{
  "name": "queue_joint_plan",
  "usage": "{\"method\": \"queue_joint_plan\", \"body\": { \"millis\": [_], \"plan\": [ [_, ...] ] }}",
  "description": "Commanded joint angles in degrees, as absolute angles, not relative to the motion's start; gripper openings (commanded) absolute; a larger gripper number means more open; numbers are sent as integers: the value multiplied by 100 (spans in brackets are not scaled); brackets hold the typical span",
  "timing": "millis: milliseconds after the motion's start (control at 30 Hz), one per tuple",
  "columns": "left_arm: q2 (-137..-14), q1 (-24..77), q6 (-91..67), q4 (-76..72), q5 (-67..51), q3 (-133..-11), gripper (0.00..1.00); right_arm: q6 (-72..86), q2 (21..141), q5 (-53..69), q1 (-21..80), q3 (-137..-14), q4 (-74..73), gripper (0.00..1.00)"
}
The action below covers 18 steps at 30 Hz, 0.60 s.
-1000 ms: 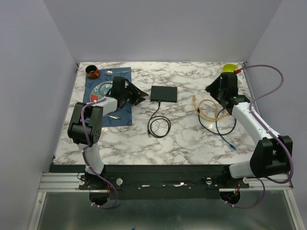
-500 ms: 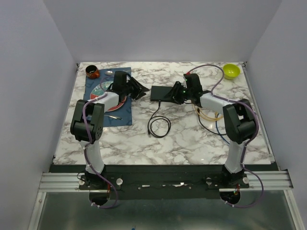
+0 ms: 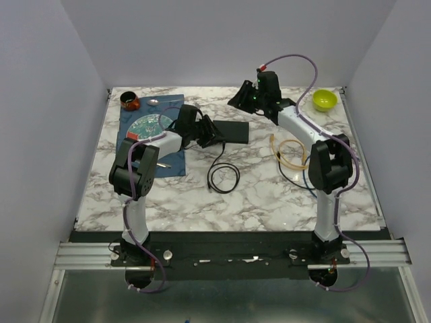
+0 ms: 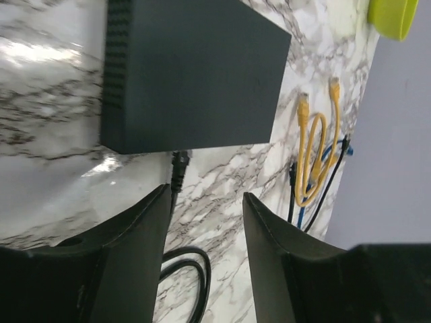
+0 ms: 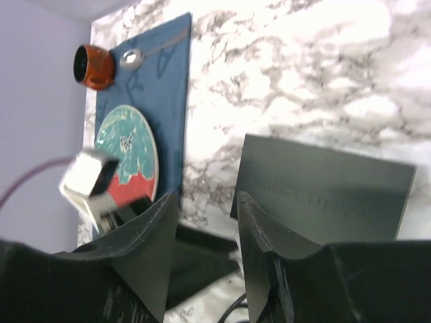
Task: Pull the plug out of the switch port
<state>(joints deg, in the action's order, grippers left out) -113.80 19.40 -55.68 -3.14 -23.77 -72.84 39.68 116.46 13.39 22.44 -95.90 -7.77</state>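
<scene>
The left arm (image 3: 160, 140) lies low, its forearm stretched rightward from a bent elbow; the left gripper (image 3: 213, 131) points right, fingers (image 4: 145, 222) parted with nothing clamped between them; the right arm (image 3: 300, 126) stands tall and reaches back and leftward; the right gripper (image 3: 241, 98) hangs raised, fingers (image 5: 151, 229) spread and empty.

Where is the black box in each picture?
Top: the switch lies mid-table, towards the back.
Left wrist: the switch fills the upper middle.
Right wrist: the switch sits right of centre.
Landmark: the black cable leaving the switch's near edge, clear in the top and left wrist views.
</scene>
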Motion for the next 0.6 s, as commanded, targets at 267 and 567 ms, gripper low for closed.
{"method": "queue_joint_plan", "body": {
  "millis": [267, 567],
  "plan": [
    [-11523, 2188, -5308, -711, -2365, -7032, 83, 3850, 13096, 1134, 1942, -11224, -2567, 48],
    [-11496, 2188, -5273, -545, -2022, -7092, 99, 3832, 13464, 1055, 1925, -11522, -2698, 48]
  ]
}}
